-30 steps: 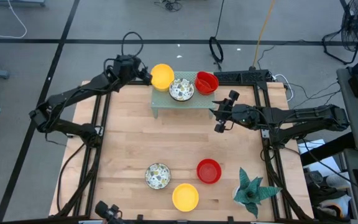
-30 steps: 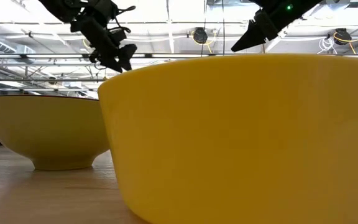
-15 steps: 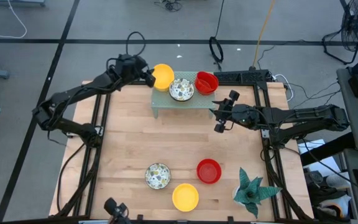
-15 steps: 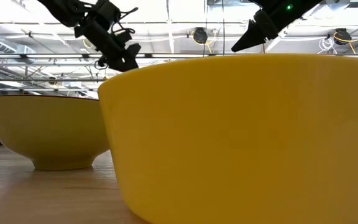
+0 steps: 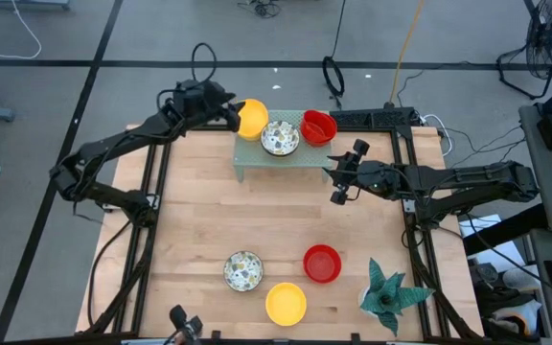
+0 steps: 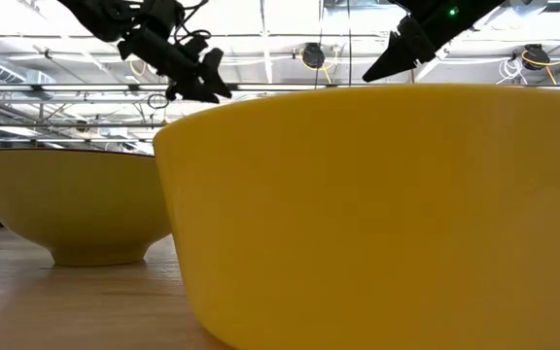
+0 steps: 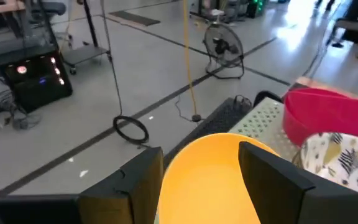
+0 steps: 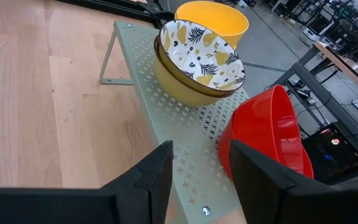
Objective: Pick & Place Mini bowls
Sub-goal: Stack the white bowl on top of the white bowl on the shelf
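On the pale green rack [image 5: 281, 153] at the table's far edge sit a yellow bowl [image 5: 253, 117] at the left end, a white patterned bowl [image 5: 280, 137] stacked in a yellow-sided one [image 8: 185, 87], and a tilted red bowl [image 5: 318, 126]. Near the table's near edge lie a patterned bowl [image 5: 243, 270], a red bowl [image 5: 322, 264] and a yellow bowl [image 5: 286, 303]. My left gripper [image 5: 230, 113] is open; its fingers [image 7: 138, 180] stand over the far yellow bowl's [image 7: 207, 180] left side. My right gripper [image 5: 338, 182] hovers open by the rack's right end.
A green spiky plant [image 5: 389, 292] stands at the near right corner. In the low view the near yellow bowl [image 6: 377, 214] fills the front, with a second bowl [image 6: 76, 209] to its left. Bare wood [image 5: 257, 216] lies between rack and near bowls.
My left gripper has moved toward the table's right, from beside the far yellow bowl to over its left side, and has tipped nearer to level. The bowls have stayed where they were.
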